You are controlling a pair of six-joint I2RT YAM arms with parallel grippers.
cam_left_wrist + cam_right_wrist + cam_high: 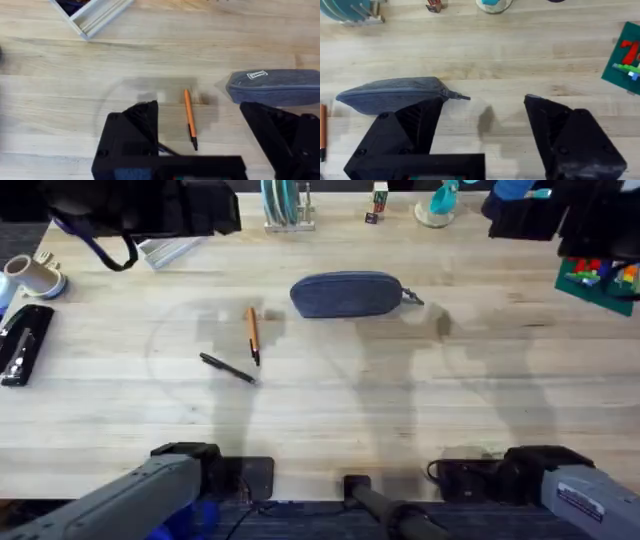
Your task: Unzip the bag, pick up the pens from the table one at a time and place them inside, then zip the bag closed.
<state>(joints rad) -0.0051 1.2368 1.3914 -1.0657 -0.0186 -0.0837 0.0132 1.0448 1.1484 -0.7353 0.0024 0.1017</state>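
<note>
The bag (347,294) is lying closed on the table (420,390) with its long axis crosswise, its pull tab (459,96) pointing toward the nearer right gripper (482,125), and both grippers are hanging wide open and empty.

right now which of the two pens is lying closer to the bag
The orange pen, just left of the bag. The thin black pen lies farther away, nearer the arms' bases.
</note>
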